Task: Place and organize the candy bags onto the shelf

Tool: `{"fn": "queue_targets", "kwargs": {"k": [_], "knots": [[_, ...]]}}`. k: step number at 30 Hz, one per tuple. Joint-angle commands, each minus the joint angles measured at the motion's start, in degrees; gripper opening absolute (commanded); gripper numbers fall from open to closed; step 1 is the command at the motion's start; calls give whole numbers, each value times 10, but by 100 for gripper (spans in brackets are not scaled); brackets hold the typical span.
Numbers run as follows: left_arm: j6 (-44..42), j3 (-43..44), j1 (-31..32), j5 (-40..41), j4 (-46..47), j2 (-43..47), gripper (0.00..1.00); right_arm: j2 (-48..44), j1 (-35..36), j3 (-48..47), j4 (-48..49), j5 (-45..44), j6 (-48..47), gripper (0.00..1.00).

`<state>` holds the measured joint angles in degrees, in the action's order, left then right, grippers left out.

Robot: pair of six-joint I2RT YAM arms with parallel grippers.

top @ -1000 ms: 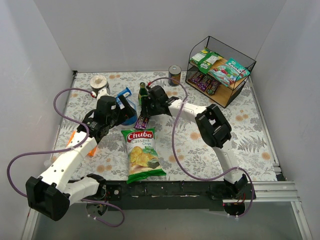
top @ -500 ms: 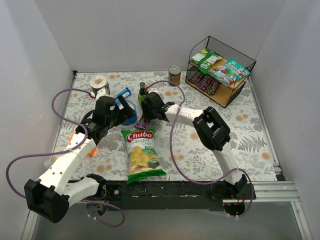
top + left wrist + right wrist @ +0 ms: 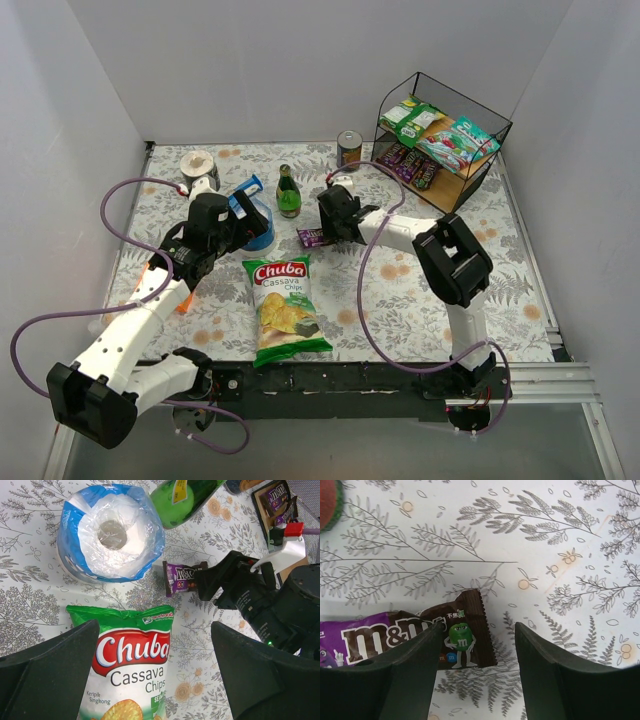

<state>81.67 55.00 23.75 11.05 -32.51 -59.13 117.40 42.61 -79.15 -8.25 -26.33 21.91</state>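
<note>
At the far left, one white roll sits on the tabletop. One orange packet pokes out from under the left arm. The left fingers are spread wide apart and hold nothing. One big Chuba chips bag lies right between them. One roll in blue wrap sits just past their tips. One green bottle stands a bit farther out, to the right of that roll.

One purple candy bag lies flat on the tabletop — not on the shelf. Its brown end sits in the gap between the right fingers, and its purple end goes off past one of them. The right fingers are apart and loose, not pinching the bag.

Well past the right fingers stands one can. Beside it is the shelf, which has two boards. On the top board are one teal bag and green-and-white bags — two, I think. On the bottom board dark bags lie in a row, too small to count.

The tabletop is white with grey leaves and little orange flowers. Plain white walls stand on three sides.
</note>
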Motion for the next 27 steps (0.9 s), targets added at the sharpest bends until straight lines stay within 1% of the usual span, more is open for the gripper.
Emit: {"fn": "queue_targets", "kwargs": {"k": [1, 3, 4, 7, 12, 13, 15, 16, 18, 19, 21, 22, 24, 25, 27], "knots": [[-3, -3, 0, 3, 7, 18, 95, -23, -28, 43, -72, 54, -4, 65], [-3, -4, 0, 2, 7, 20, 95, -32, -39, 53, -71, 86, 1, 64], [-2, -5, -1, 2, 7, 20, 95, -39, -44, 58, -71, 121, 1, 63], [-3, -8, 0, -1, 9, 19, 95, -62, -60, 85, -57, 177, 7, 62], [-3, -10, 0, -4, 15, 16, 95, -95, -89, 124, -22, 251, 22, 61], [-3, -10, 0, -5, 17, 16, 95, -99, -93, 127, -18, 281, 24, 58], [-3, -9, 0, -6, 18, 14, 95, -100, -101, 136, -9, 301, 33, 54], [-4, -8, 0, -6, 18, 12, 95, -99, -103, 138, -5, 318, 35, 47], [-5, -6, 0, -7, 19, 10, 95, -98, -104, 145, 3, 326, 38, 37], [-6, -6, 0, -8, 20, 9, 95, -97, -104, 145, 4, 331, 39, 28], [-8, -4, 0, -9, 21, 7, 95, -97, -104, 144, 5, 333, 39, 19], [-9, -4, 0, -11, 22, 5, 95, -101, -105, 143, 4, 332, 38, 14], [-11, -2, -1, -19, 25, 2, 95, -106, -105, 140, 3, 328, 38, 7], [-11, -2, 0, -22, 26, 1, 95, -112, -106, 136, -1, 326, 36, 2], [-13, -1, 0, -28, 30, -5, 96, -119, -106, 129, -7, 323, 31, 1]]}}
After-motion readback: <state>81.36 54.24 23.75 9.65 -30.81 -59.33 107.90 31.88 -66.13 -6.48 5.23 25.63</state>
